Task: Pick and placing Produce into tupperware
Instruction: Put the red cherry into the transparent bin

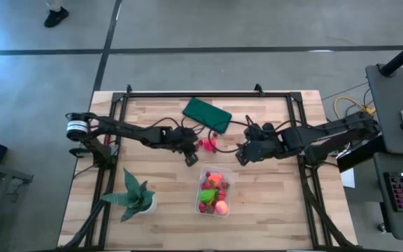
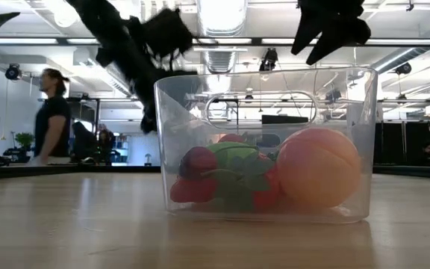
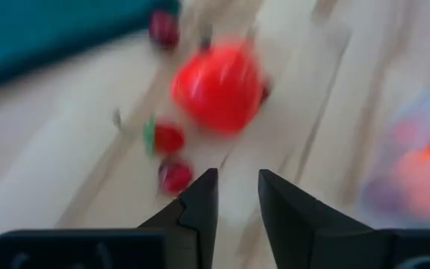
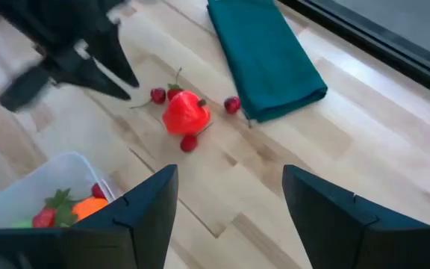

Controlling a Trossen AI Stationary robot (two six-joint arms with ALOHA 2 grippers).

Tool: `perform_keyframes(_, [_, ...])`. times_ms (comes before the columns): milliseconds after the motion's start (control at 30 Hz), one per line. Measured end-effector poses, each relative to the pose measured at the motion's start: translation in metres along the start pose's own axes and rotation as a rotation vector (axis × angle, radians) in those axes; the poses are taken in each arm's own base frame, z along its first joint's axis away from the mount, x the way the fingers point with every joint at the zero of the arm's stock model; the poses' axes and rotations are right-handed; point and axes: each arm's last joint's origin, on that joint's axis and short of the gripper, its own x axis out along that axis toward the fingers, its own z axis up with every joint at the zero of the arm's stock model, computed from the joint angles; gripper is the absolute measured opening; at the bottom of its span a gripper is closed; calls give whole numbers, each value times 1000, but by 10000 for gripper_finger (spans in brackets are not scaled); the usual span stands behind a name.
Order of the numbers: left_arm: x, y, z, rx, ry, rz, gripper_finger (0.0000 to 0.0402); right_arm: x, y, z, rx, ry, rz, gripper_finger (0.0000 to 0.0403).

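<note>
While the plant [image 1: 136, 197] stands well left of the tupperware [image 1: 215, 192], the left arm reaches in from the left, bent low over the table, its gripper [image 1: 191, 157] up-left of the tupperware with fingers [image 3: 200, 205] narrowly parted around nothing. Just beyond its tips lie a red piece [image 4: 186, 112] and small berries [image 4: 157, 95], loose on the wood up from the tupperware, beside the green cloth [image 1: 207, 114]. More produce [image 2: 260, 177] fills the tupperware. Up-right of it, the right gripper [image 1: 242, 155] hangs above the table, fingers [image 4: 144, 205] spread wide and empty.
</note>
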Motion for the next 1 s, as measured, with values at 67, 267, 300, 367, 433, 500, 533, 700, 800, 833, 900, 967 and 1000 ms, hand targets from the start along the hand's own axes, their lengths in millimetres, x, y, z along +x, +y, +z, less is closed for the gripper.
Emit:
perform_keyframes(67, [-14,-2,9,-41,-58,-23,94,2,-3,-4,-7,11,-12,233])
perform_keyframes(267, [-21,4,10,-74,-93,40,182,13,-13,-19,15,39,-51,233])
perform_keyframes(300, [-17,5,9,-76,-87,50,198,14,-15,-22,17,46,-61,233])
perform_keyframes(367, [-8,6,5,-71,-59,71,222,18,-17,-26,29,54,-72,233])
perform_keyframes(433, [0,7,-1,-45,-25,79,233,20,-19,-30,34,62,-83,233])
perform_keyframes(500, [7,7,-3,10,-11,78,236,23,-21,-33,34,67,-93,233])
perform_keyframes(533, [11,7,-5,29,0,82,237,24,-22,-35,33,72,-98,233])
perform_keyframes(700, [24,10,-13,77,53,103,237,28,-24,-39,24,81,-114,233])
perform_keyframes(800, [28,10,-14,106,46,125,237,31,-26,-40,24,80,-129,233])
perform_keyframes(833, [29,10,-15,119,50,130,237,32,-27,-40,24,76,-136,233])
perform_keyframes(900, [30,11,-14,142,38,148,237,34,-29,-41,27,70,-150,233])
perform_keyframes(967, [32,11,-12,154,17,149,237,36,-31,-40,34,69,-161,233])
perform_keyframes(1000, [33,13,-13,154,27,154,237,37,-32,-40,37,70,-165,233])
